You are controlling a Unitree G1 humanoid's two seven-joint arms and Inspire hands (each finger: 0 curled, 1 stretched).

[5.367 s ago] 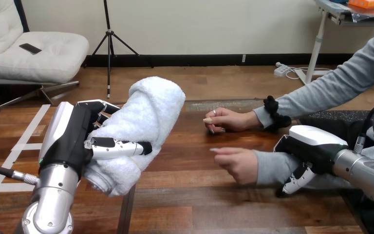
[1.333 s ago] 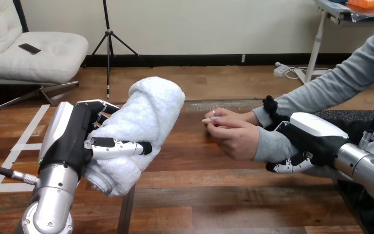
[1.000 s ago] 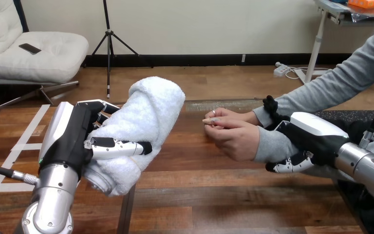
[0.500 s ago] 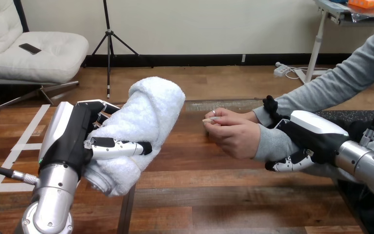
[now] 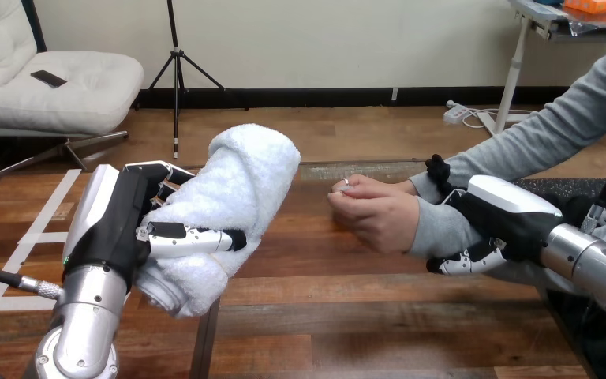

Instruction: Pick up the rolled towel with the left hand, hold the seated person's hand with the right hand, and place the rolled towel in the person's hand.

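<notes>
Left hand [image 5: 118,229] wraps towel [image 5: 237,189] at nine o'clock, ready to deliver; my right hand [image 5: 499,219] clasps wrist [image 5: 435,230] at three, steadying it.

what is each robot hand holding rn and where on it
The left hand holds the rolled towel round its lower half. The right hand is curled round the person's forearm.

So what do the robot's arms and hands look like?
The left forearm and right forearm are silver metal tubes. The left hand and right hand match: black bodies, a smooth white shell on the back, and jointed fingers banded black and white.
</notes>
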